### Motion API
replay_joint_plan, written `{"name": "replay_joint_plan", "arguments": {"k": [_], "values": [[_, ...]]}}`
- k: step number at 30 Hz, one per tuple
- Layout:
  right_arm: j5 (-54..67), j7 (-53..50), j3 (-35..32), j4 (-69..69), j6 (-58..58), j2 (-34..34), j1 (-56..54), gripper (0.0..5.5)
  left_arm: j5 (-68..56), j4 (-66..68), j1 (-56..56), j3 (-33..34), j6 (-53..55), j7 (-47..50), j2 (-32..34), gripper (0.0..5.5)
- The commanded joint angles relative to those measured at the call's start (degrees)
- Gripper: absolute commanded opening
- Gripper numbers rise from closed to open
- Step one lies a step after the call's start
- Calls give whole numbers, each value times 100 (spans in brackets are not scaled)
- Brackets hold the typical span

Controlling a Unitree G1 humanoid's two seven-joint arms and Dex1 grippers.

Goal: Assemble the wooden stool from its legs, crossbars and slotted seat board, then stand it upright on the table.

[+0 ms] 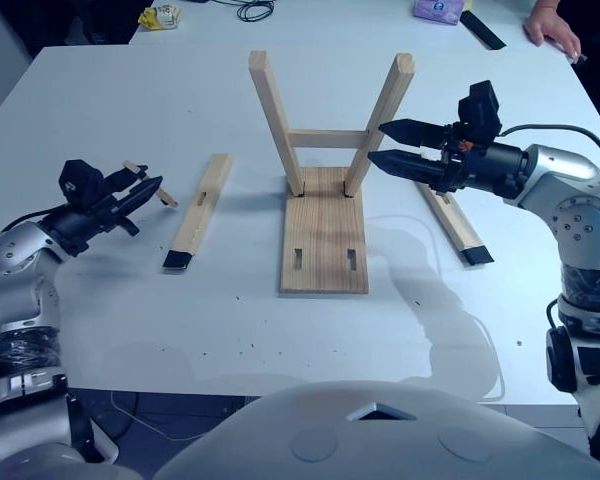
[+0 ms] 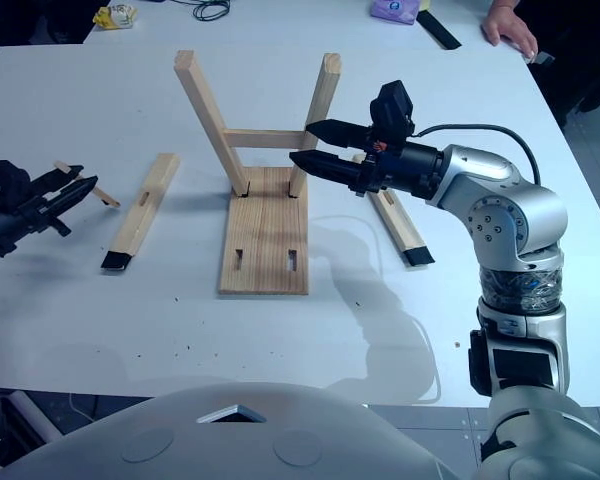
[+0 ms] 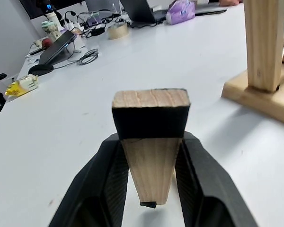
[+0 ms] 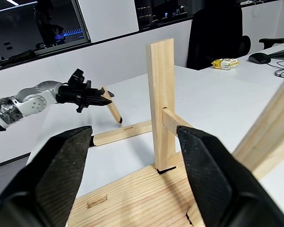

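Right end effector [image 1: 375, 141] spread empty beside slotted-in legs [image 1: 274, 115]; left end effector [image 1: 152, 186] clamps crossbar [image 3: 150, 109]; bump may unseat them.

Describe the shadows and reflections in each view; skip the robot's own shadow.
Left eye view: even light, the upright legs throw only a faint shadow left of the seat board. Left wrist view: a soft shadow lies on the table beside the board's edge. Right wrist view: a bright streak shows in the dark window.
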Motion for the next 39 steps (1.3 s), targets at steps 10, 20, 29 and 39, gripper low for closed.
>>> {"name": "replay_joint_plan", "arguments": {"k": [10,20,29,39], "values": [[-118,175,173,186,-6,2,-243,330,-275,-474,153,40,59,39,-417,131],[-200,258,284,362,-24,106,-435,330,147,-400,373,-427,-29,161,-618,131],[-141,43,124,65,11,116,-83,330,-183,-1325,1350,-188,493,206,-453,131],[33,-392,-90,-443,50,233,487,330,-881,-3052,2059,197,1358,909,-724,131]]}}
